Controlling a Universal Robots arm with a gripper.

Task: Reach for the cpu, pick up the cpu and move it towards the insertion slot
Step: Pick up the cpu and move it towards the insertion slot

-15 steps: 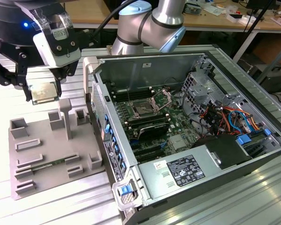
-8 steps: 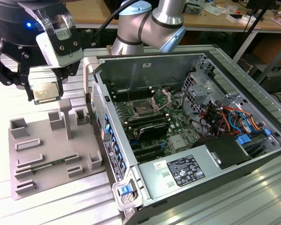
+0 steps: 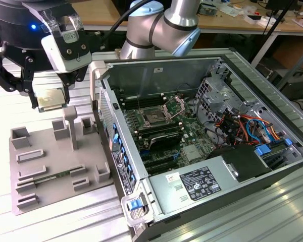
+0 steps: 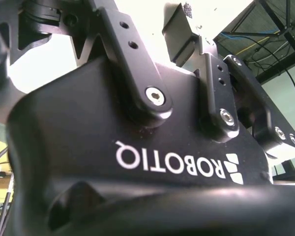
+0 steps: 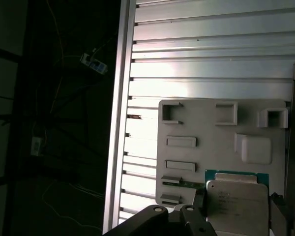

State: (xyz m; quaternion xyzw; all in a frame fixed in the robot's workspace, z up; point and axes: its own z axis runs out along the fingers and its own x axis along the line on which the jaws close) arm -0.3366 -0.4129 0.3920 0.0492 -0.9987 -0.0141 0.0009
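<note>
My gripper (image 3: 49,96) is clamped on the cpu (image 3: 51,101), one finger (image 5: 199,209) on each of two opposite edges. In the first wrist view the chip's (image 5: 236,206) silvery top faces the camera, and it rides flat, roughly level. It hangs clear above the grey tray (image 3: 50,166), over the tray's far end, touching none of the frames on it. Towards the exterior view's right stands the open case, whose near wall (image 3: 103,108) lies between the chip and the board. Beyond that wall, the slot (image 3: 154,117) sits on the board, lower than the chip, its metal frame (image 3: 174,107) swung up and open. I judge the slot lies rightward and downward from the gripper, across the wall.
</note>
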